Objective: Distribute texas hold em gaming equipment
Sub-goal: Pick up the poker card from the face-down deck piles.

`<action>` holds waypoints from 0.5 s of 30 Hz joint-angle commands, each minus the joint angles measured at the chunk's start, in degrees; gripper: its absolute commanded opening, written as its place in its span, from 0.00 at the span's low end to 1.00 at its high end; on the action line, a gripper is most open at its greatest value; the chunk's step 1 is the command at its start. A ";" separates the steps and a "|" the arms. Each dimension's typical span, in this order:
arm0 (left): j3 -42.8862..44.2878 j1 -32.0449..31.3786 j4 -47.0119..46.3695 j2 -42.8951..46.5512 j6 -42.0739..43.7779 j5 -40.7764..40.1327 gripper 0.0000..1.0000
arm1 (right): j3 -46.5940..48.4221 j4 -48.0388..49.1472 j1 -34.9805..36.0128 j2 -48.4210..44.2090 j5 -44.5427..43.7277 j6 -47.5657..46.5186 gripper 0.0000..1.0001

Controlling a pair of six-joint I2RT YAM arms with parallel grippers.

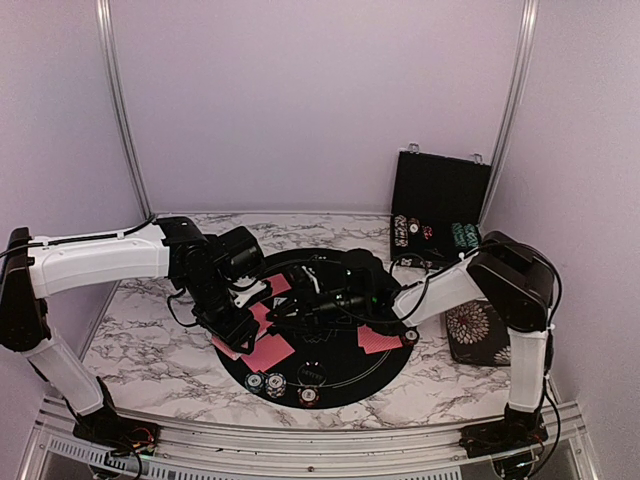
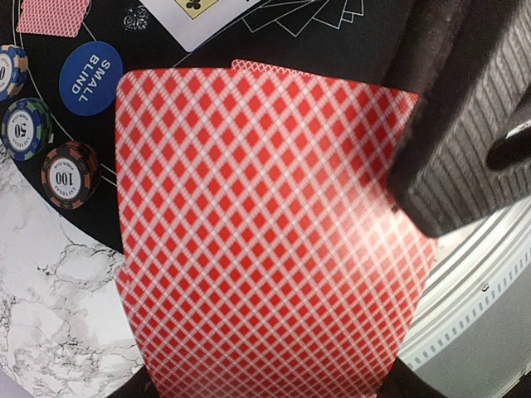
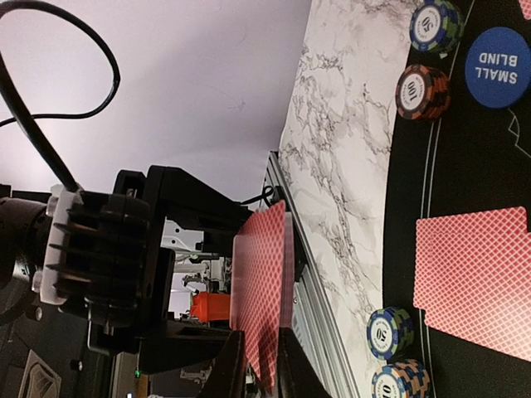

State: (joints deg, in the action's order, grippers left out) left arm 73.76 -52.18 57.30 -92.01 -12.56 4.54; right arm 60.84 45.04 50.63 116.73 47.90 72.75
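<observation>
You are looking at a robot test cell in a laboratory. The round black felt mat (image 1: 350,380) lies on a white marble-patterned tabletop (image 1: 150,350). Behind the mat stand plain lilac panel walls (image 1: 310,100), framed by bare silver metal posts (image 1: 118,110). On the near side of the mat, a ribbed aluminium rail (image 1: 300,440) carries the white-and-black left robot arm (image 1: 100,258) and the right robot arm (image 1: 440,290).

Glossy cards (image 2: 265,232); marble-look tbl (image 1: 150,345).

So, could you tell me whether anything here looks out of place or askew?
Only slightly: among the cards held by the left gripper, one card pokes out past the top card. The chips sit in neat stacks.
</observation>
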 commanded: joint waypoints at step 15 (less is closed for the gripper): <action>0.10 -0.11 0.80 0.16 0.16 0.30 0.51 | -3.87 12.04 -2.17 -2.60 0.61 8.38 0.00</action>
State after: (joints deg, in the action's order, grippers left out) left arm 73.76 -52.18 57.23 -92.01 -12.56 4.58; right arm 57.91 51.46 49.67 116.18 47.79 77.97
